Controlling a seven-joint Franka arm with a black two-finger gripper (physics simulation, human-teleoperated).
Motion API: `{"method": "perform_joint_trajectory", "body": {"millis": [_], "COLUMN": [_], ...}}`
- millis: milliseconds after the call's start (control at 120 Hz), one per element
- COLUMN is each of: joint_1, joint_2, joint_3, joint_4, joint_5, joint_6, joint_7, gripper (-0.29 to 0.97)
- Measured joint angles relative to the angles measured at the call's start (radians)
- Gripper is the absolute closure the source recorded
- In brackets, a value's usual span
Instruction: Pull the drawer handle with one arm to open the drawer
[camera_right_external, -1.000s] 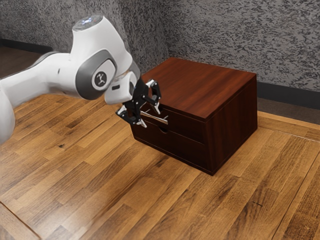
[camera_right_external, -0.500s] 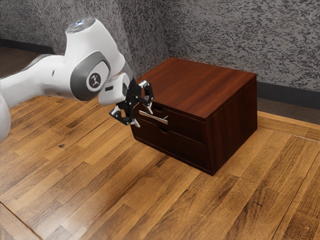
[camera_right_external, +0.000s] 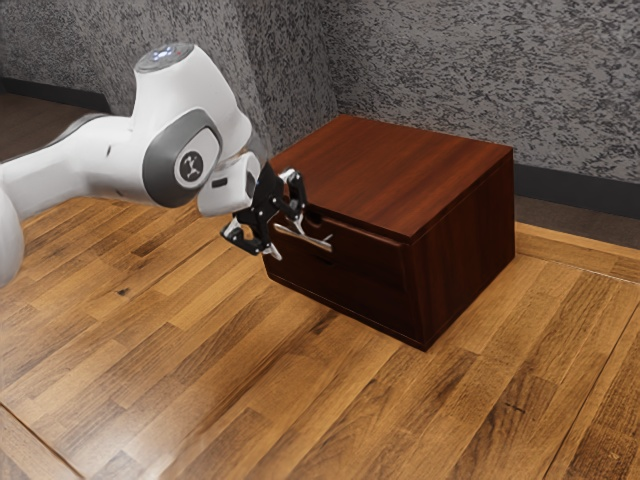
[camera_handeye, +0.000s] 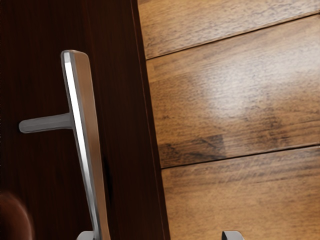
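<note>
A dark red wooden cabinet with two drawers stands on the wooden floor. The top drawer sticks out slightly from the cabinet front. Its silver bar handle runs across the drawer front. My black gripper is open at the handle's end nearer the exterior view's left, one finger above the bar and one below. In the wrist view the handle stands off the dark drawer front, close beside one fingertip; the other fingertip is far from it, over the floor.
The wooden plank floor spreads wide in front of the cabinet. A lower drawer sits flush under the top one. A grey speckled wall rises behind, and my white arm comes in from the exterior view's left.
My hand has drawn back toward the exterior view's left, then settled with the handle between its fingers. The top drawer has come out a little.
</note>
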Motion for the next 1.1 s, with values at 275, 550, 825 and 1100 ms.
{"method": "perform_joint_trajectory", "body": {"millis": [275, 550, 825, 1100], "joint_1": [0.0, 0.001, 0.006, 0.008], "joint_2": [-0.037, -0.101, -0.167, -0.232], "joint_3": [0.0, 0.002, 0.001, 0.001], "joint_4": [-0.035, -0.114, -0.192, -0.271], "joint_5": [0.001, 0.001, 0.0, 0.001], "joint_6": [0.006, 0.03, 0.049, 0.068], "joint_7": [-0.009, -0.026, -0.04, -0.062], "gripper": [0.61, 0.68, 0.7, 0.7]}}
